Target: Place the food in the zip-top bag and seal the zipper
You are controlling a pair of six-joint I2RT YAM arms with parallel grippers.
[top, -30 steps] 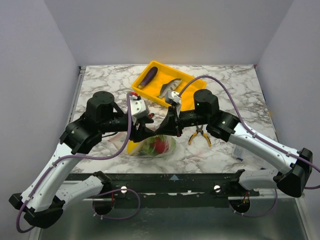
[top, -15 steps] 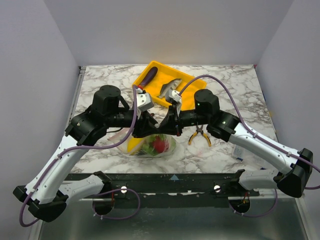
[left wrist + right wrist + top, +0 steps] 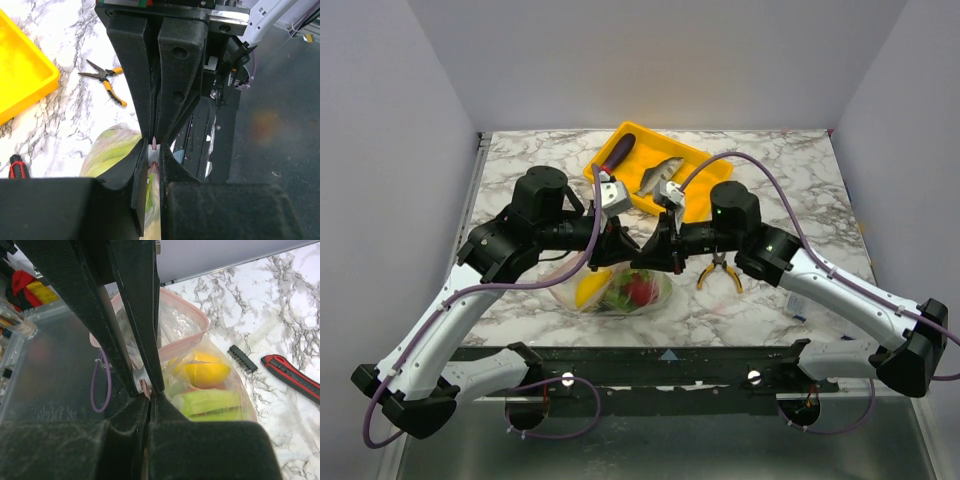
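Left claw on zipper, bag below

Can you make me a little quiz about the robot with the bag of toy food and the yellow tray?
1. True or false: the yellow tray is empty.
2. What lies on the table just right of the zip-top bag? A. pliers B. a spoon C. a cup
3. What are both arms' jaws pinching?
Key: 1. False: the eggplant and the fish lie in it. 2. A. 3. The bag's mouth edge, from either side.
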